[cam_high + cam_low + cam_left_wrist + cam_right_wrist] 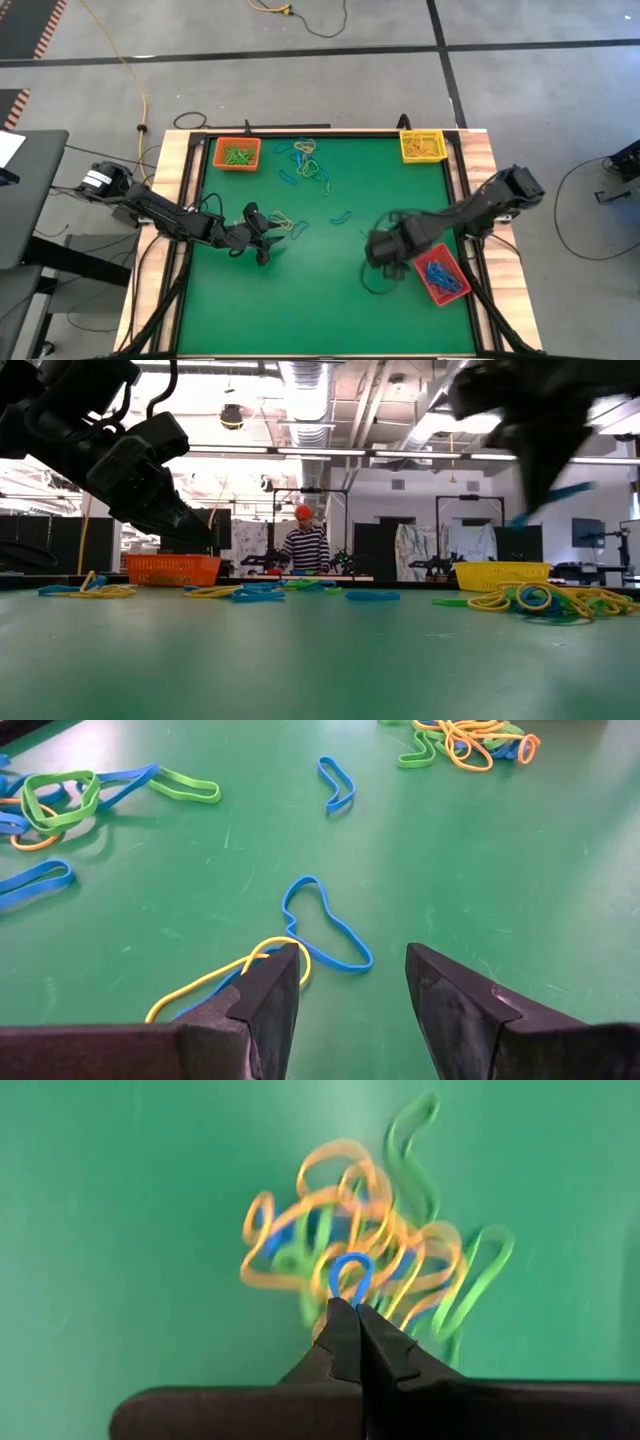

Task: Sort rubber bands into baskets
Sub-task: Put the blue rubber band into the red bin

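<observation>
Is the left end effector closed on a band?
No: the left end effector is open, its fingers in the air short of a blue rubber band on the mat.

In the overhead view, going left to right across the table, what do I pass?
Orange basket → left gripper, open, beside a yellow rubber band → loose pile of rubber bands → right gripper, shut on a blue rubber band → yellow basket → red basket.
</observation>
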